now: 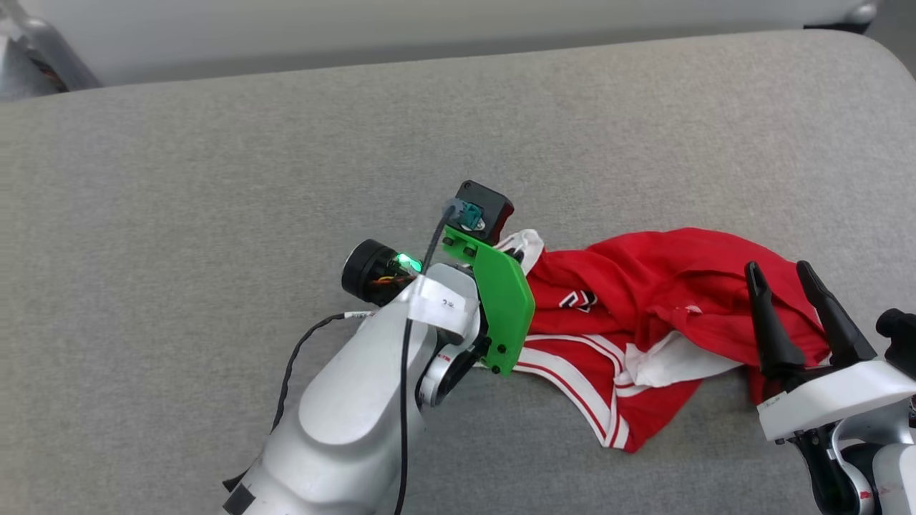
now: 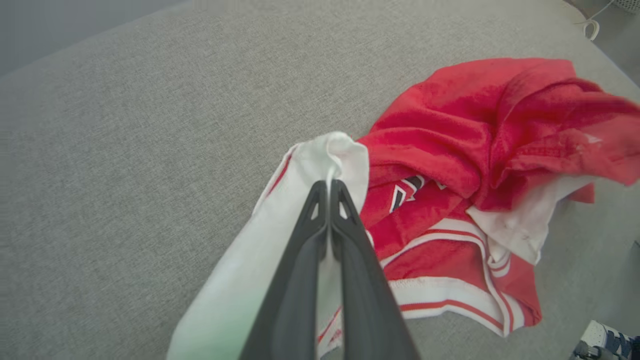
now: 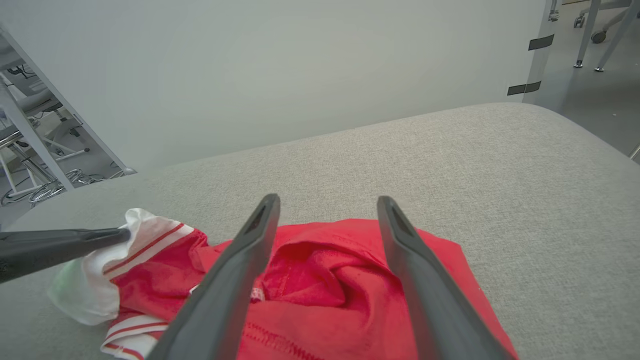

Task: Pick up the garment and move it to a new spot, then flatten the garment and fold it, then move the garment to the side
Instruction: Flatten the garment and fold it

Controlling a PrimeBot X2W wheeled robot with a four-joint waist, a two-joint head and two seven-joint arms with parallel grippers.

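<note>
Lying crumpled on your grey fabric worktop (image 1: 215,179), the red T-shirt (image 1: 665,279) has its white sleeve (image 2: 340,155) pinched in your closed left jaws; your right jaws hover wide open above it. Logo (image 1: 578,300) unreadable.

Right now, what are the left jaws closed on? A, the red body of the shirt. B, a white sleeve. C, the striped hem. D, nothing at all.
B: in the left wrist view the left jaws are shut on a bunched white sleeve of the garment.
</note>
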